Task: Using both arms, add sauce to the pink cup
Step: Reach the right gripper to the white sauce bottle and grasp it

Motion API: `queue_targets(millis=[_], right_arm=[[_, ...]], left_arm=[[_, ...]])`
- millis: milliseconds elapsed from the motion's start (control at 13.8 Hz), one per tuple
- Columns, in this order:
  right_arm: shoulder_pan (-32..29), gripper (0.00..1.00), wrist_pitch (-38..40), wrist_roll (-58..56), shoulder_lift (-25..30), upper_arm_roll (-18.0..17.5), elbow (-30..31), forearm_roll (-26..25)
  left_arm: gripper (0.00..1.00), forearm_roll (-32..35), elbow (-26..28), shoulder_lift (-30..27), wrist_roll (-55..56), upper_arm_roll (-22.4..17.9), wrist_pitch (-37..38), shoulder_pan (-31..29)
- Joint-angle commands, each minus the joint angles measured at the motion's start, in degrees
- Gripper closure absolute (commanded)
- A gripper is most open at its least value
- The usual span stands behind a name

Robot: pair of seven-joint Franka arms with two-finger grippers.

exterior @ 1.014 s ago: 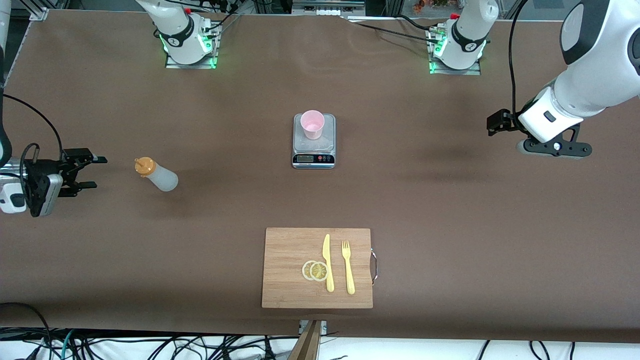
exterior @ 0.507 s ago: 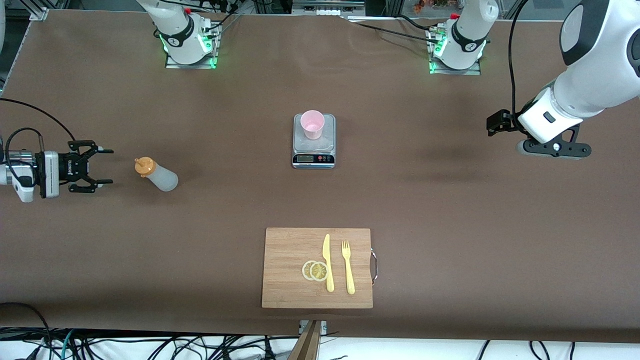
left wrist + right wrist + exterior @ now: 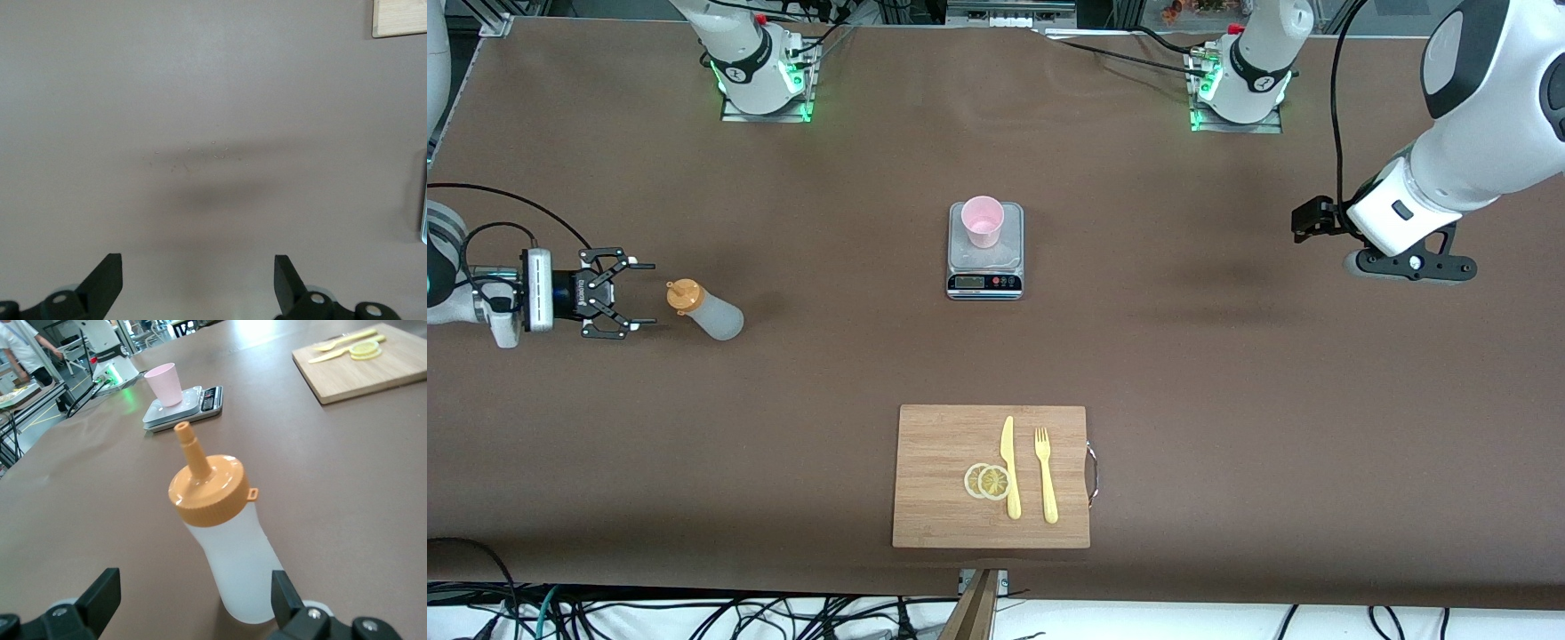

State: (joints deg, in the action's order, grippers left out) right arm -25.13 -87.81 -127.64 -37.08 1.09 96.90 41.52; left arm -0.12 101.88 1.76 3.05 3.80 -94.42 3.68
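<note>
I am at the first step, the reach for the sauce bottle [image 3: 704, 310]. It stands upright on the table [image 3: 1227, 373], toward the right arm's end, well apart from the pink cup [image 3: 983, 220]. The cup sits on a small kitchen scale [image 3: 984, 260] in the middle of the table, and I see no sauce in it, so I judge that the pouring is not begun.

The right hand [image 3: 633, 294] is low over the table, turned on its side and pointed at the bottle, just beside the orange cap [image 3: 684, 294]. Its fingers are spread as wide as they go, and they hold nothing and touch nothing. In the right wrist view the bottle [image 3: 228, 547] stands between the two fingertips but apart from them.

The next move, as I judge it, is to go forward until the fingers are on both sides of the whitish body under the cap, and then to close gently. The bottle is soft and light, so a hard squeeze can push sauce out too early, and a push against the cap can tip it over.

The left hand [image 3: 1312, 219] waits over bare table at the left arm's end. It is also wide open and empty.
</note>
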Motion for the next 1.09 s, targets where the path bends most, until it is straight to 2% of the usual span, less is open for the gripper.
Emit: queue_targets(millis=[0,869,1014], right_arm=[[-1.50,0.00,1.41,-5.59,-0.71,-0.56,0.84,1.89],[-1.06,0.00,2.12,-19.05,-7.57,-1.18,1.37,11.83],[-0.80,0.00,2.12,-19.57,-8.09,-2.40,1.37,12.71]], left_arm=[[0.00,-0.94,-1.07,0.35,0.03,-0.02,0.99,-0.26],[0.00,-0.94,-0.98,0.43,-0.06,-0.02,0.82,-0.26],[0.00,-0.94,-0.89,0.44,-0.06,-0.02,0.73,-0.26]])
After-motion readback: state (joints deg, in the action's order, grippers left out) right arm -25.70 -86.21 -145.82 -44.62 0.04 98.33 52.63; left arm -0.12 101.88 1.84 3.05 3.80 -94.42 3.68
